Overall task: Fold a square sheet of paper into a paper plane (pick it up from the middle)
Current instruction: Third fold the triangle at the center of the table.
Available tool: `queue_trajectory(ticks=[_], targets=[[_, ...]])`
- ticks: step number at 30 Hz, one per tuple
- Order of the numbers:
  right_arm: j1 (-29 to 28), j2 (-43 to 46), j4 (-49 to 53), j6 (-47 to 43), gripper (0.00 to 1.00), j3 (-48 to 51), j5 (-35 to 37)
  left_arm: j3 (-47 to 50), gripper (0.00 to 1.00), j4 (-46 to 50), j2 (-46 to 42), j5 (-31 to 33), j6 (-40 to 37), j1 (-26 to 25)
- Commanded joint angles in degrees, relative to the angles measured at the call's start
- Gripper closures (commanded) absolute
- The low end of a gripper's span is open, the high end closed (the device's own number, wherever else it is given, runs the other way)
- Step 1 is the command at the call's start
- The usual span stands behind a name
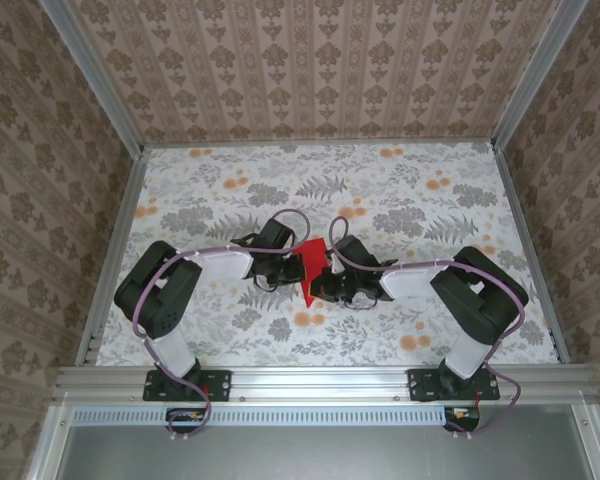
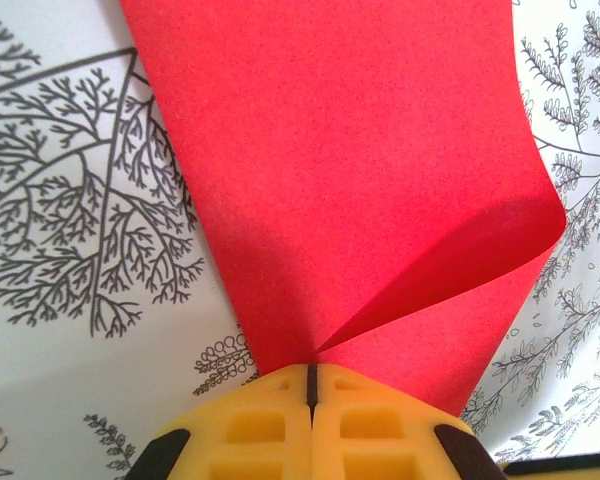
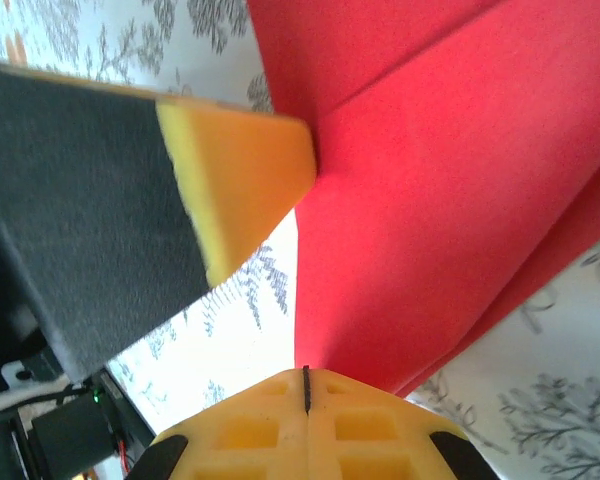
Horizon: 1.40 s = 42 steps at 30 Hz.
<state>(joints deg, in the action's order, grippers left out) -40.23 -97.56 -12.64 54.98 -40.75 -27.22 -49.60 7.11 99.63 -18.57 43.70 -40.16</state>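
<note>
Left gripper (image 2: 310, 372) and right gripper (image 3: 306, 374) each pinch the square sheet of paper (image 1: 310, 263) (creased) above the floral table (image 1: 410, 195).

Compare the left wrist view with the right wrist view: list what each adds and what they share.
Left wrist view: the bright red paper sheet bulges into a curved flap at its right edge, pinched below by the shut left gripper. Right wrist view: a straight crease across the sheet, the right gripper shut on its lower tip, the left gripper's yellow fingertip touching its edge. Both: red paper over the fern-printed white table.
</note>
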Motion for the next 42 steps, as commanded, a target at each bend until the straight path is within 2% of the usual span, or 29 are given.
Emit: queue_trajectory(ticks=[1,12,23,34,42], targets=[[-1.0,-0.3,0.0,-1.3,1.0,0.0,-1.3,2.8,1.0,9.0,4.3,5.2,-0.6,-1.1],[-2.1,-4.8,2.4,-2.3,1.0,-0.2,-2.2,3.2,1.0,9.5,3.9,6.5,0.1,-1.0],[-2.2,-0.4,4.8,-3.3,0.99,-1.4,-1.7,2.9,1.0,9.9,3.6,7.2,0.3,-1.0],[-3.4,-4.6,8.4,-4.7,0.99,-3.0,-1.7,2.9,1.0,9.8,3.7,7.3,0.2,-1.0],[-0.8,2.6,8.0,-5.0,0.99,-4.6,1.9,2.8,1.0,9.8,3.1,7.4,-0.3,-0.9]])
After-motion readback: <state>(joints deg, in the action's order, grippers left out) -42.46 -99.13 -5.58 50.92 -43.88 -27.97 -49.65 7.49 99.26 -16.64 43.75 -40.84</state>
